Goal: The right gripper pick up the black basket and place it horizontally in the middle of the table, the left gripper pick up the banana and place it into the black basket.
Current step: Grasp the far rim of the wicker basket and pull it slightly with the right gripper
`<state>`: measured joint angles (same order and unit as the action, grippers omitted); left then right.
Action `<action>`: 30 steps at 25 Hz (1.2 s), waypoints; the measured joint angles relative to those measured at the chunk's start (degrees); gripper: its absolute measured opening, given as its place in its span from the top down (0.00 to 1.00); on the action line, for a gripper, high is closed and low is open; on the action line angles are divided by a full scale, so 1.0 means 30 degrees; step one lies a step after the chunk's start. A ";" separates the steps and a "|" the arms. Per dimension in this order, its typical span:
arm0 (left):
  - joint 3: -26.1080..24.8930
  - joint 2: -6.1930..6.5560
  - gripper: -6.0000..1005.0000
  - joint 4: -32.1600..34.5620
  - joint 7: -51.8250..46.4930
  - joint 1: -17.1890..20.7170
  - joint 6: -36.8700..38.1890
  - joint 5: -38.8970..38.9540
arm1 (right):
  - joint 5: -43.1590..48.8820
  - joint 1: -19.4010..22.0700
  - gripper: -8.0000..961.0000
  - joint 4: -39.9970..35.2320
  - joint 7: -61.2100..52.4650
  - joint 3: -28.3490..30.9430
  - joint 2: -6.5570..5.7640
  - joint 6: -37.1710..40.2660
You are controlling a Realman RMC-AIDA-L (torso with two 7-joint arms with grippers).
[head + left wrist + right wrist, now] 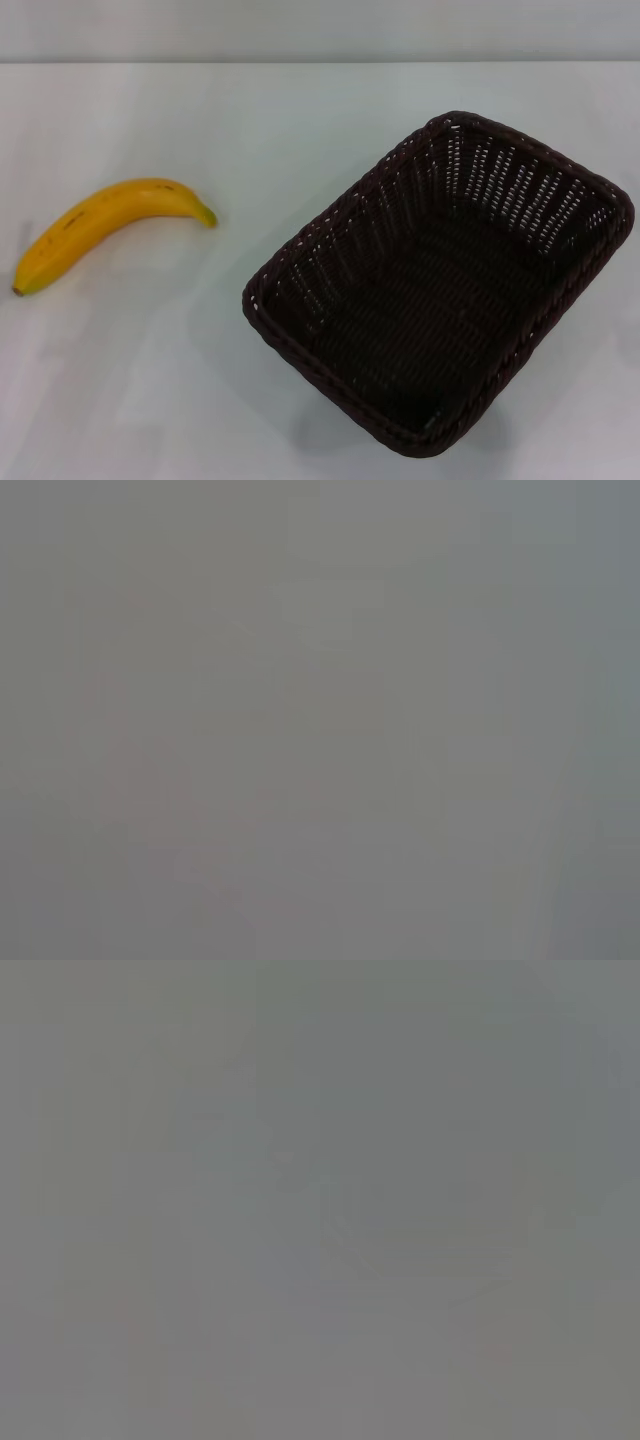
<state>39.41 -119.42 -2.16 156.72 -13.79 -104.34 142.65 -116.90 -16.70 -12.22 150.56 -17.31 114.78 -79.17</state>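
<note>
Nearest, on the right, the black basket (440,290) sits skewed on the table (300,120); the banana (105,228) lies well apart, left. Neither gripper shows, so nothing is yet picked.

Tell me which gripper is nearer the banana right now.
Cannot tell: neither gripper shows in any view. The banana lies on the robot's left side of the table, the black basket on the right, so the left arm would probably be nearer.

One banana (105,229), one black basket (440,285)
</note>
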 joint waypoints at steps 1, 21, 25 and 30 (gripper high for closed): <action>0.0000 0.0001 0.14 -0.0020 -0.0001 0.0009 0.0007 -0.0005 | 0.0003 0.0000 0.09 -0.0002 0.0003 -0.0058 0.0000 0.0022; -0.0013 0.0035 0.14 0.0226 -0.0076 0.0052 -0.0114 0.0125 | 0.7321 -0.0315 0.10 -1.1147 -1.4050 -0.5392 -0.0266 0.5123; -0.0014 0.0053 0.14 0.0769 -0.0136 0.0217 -0.0168 0.0198 | 1.2444 -0.1225 0.10 -1.6253 -2.1735 -0.7375 -0.0859 0.5060; -0.0013 0.0125 0.14 0.1028 -0.0174 0.0173 0.0070 0.0218 | 1.9217 -0.3613 0.10 -2.1188 -3.0357 -0.8808 -0.1882 0.1497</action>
<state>39.37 -119.04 0.92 156.20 -13.27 -104.13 143.31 -59.25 -27.53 -75.78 59.49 -43.74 109.13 -74.68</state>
